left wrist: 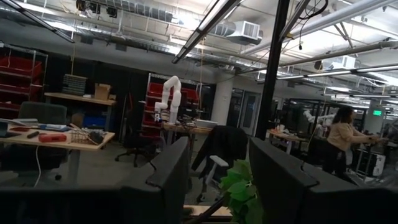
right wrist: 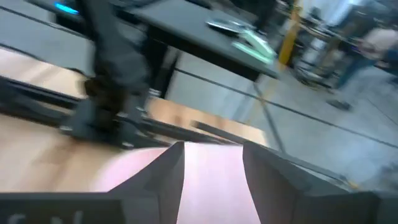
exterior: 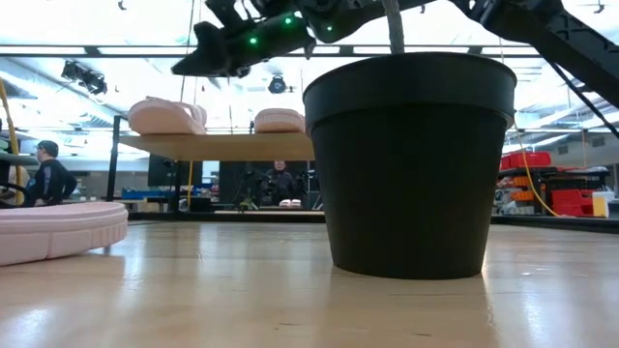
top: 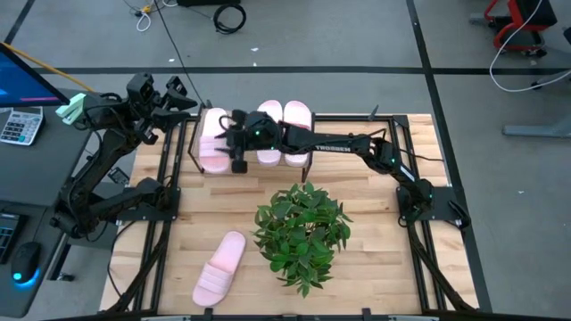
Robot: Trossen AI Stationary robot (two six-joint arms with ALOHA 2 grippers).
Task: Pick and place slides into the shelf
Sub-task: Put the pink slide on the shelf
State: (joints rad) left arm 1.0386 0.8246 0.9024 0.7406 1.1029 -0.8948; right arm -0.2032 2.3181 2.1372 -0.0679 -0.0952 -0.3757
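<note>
Already three pale pink foam slides [top: 257,134] sit side by side on the shelf [top: 198,168], while a fourth slide [top: 219,267] lies on the tabletop [top: 375,241] beside the potted plant [top: 302,234]. The right gripper [top: 234,143] hovers over the shelf with fingers apart, holding nothing; the left gripper [top: 183,100] waits raised at the table's corner, fingers apart.

Bright, even overhead lighting; ceiling glare behind the silhouetted pot [exterior: 414,164]; heavy motion blur in right wrist view
</note>
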